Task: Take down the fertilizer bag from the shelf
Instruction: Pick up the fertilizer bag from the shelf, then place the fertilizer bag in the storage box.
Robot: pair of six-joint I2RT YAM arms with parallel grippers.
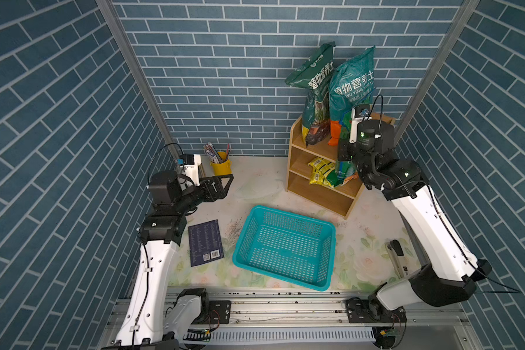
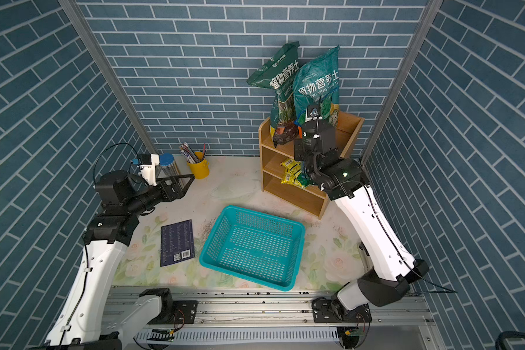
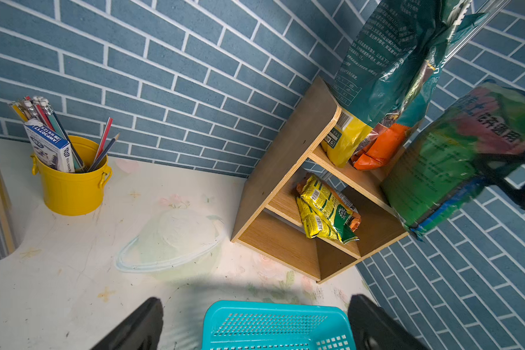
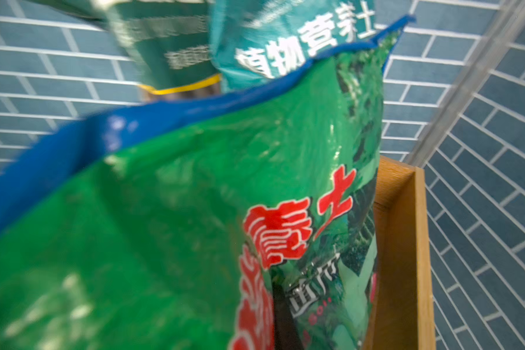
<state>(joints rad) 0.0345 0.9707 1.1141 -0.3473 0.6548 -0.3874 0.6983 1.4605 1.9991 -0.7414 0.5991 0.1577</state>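
The fertilizer bag [image 3: 449, 172] is bright green with a blue edge and red characters [image 4: 279, 233]. My right gripper [image 1: 345, 151] is shut on it, pinching a fold [image 4: 282, 321]. The bag hangs tilted against the right front of the wooden shelf [image 1: 315, 194] [image 2: 285, 197], its lower end [image 1: 344, 174] at the middle tier. Two tall teal bags [image 1: 350, 81] stand on the top tier behind it. Yellow packets [image 3: 325, 209] lie on the middle tier. My left gripper [image 1: 225, 181] [image 3: 256, 300] is open and empty, far left of the shelf.
A turquoise perforated basket [image 1: 285, 245] [image 2: 252, 247] sits in front of the shelf. A yellow bucket of pencils [image 1: 220, 165] and a clear jar with a blue lid [image 2: 167, 166] stand at the back left. A dark booklet [image 1: 205, 242] lies by the left arm.
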